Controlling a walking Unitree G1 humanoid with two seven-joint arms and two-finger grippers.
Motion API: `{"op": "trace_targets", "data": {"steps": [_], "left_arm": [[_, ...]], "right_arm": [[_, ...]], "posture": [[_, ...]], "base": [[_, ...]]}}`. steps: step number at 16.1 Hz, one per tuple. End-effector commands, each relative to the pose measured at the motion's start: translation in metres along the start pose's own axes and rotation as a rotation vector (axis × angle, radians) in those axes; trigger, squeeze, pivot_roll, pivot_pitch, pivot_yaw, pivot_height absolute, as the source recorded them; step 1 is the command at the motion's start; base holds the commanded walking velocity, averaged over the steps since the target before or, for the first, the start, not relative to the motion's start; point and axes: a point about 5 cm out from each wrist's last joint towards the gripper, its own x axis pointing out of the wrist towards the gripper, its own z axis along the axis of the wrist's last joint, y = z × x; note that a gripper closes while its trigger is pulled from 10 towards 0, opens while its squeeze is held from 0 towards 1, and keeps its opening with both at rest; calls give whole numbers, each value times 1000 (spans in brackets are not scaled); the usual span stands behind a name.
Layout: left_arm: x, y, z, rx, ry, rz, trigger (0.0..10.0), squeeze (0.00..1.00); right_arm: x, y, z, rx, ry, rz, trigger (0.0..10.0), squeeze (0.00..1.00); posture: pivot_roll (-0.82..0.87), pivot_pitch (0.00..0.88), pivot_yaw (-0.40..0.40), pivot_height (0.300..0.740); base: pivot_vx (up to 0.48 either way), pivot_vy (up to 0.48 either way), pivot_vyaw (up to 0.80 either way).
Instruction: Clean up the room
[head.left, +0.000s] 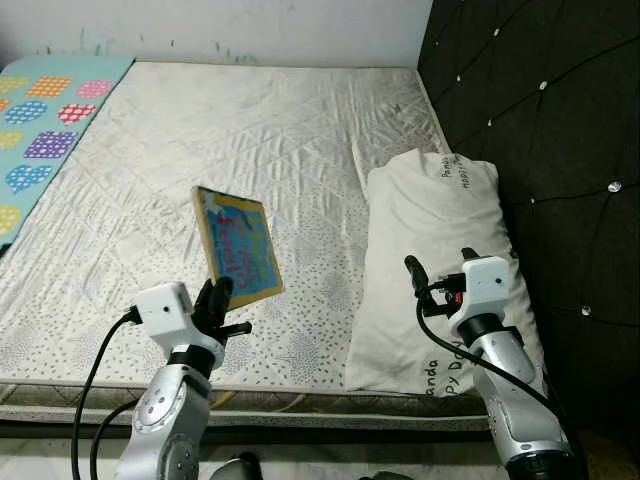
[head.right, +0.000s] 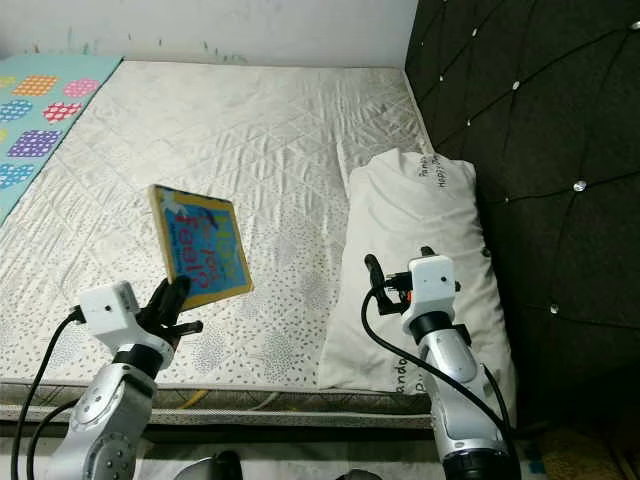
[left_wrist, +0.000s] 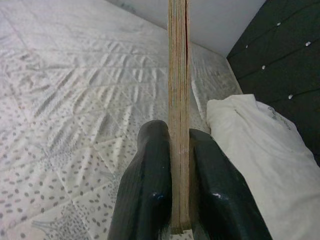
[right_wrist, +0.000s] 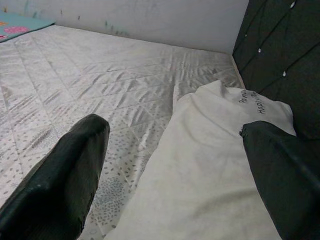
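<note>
- The left claw (head.left: 215, 305), at the lower left of the head views, is clamped on the bottom edge of a book (head.left: 238, 246); the left wrist view shows both black fingers (left_wrist: 145, 185) pressed against the book's (left_wrist: 178, 110) sides.
- The book has a blue cover with coloured lettering and stands tilted up above the mattress (head.left: 250, 130), left of centre in the frame.
- The right claw (head.left: 440, 272), at the lower right, hangs with its fingers (right_wrist: 60, 185) spread wide apart and nothing between them, above a cream pillow (head.left: 440, 240).
- The pillow lies along the mattress's right side, beside a black tufted headboard (head.left: 560, 120).
- A turquoise blanket (head.left: 40, 120) with coloured patches lies at the upper left.
</note>
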Motion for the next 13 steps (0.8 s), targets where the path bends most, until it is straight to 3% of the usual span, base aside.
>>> {"op": "trace_targets", "data": {"steps": [1, 6, 13], "left_arm": [[-1, -6, 7, -20, -30, -14, 10000, 0], [-4, -5, 7, -23, -26, -4, 10000, 0], [-3, -7, 7, -14, -23, -10, 10000, 0]], "right_arm": [[-1, 2, 2, 2, 0, 13, 10000, 0], [-3, 1, 1, 4, 15, 21, 10000, 0], [-4, 1, 2, 4, 22, 29, 10000, 0]], "posture": [[-127, 140, -27, 740], [-129, 161, -31, 740], [-133, 167, -30, 740]], "base": [[0, 0, 0], [0, 0, 0], [0, 457, 0]]}}
